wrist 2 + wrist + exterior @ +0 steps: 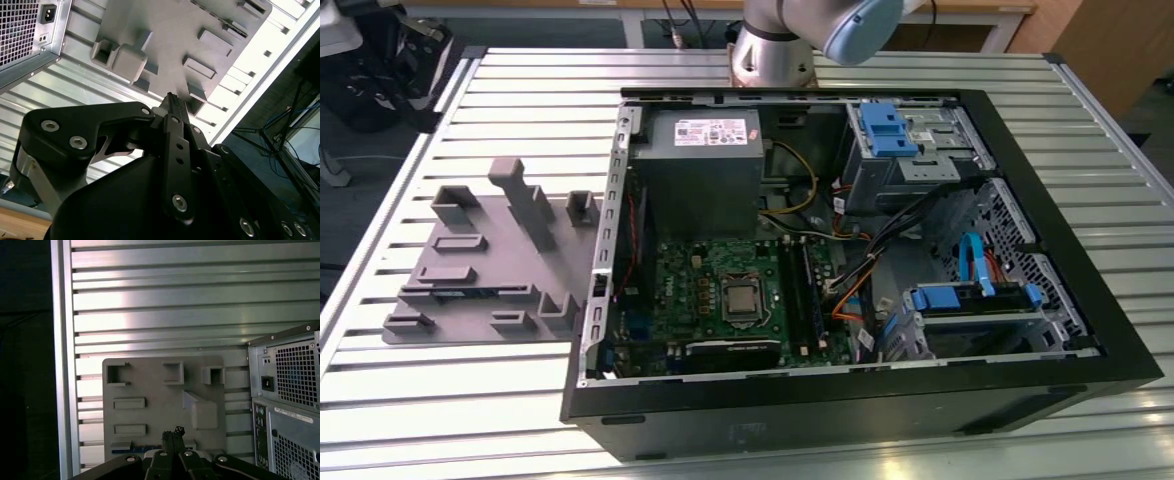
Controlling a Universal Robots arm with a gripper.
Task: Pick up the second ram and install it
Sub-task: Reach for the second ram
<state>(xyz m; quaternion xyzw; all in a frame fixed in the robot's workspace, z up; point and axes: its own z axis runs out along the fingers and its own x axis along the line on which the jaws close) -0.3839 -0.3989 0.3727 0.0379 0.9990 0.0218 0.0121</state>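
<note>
Hanging above the grey tray [150, 390], the gripper [172, 431] has its jaws pressed together, with nothing between them. The second ram [132, 450] sits in a slot in the tray, to the exterior view's left of the computer case [854, 400]. In the first wrist view it lies just beside the gripper's tips, with its long axis across the picture.

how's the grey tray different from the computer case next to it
The tray is light grey; the case is black. The tray is a low flat plate with upright blocks; the case is a deep open box. The tray holds a thin blue-green memory stick in a slot; the case holds a green motherboard. Both rest side by side on the slatted metal table.
</note>
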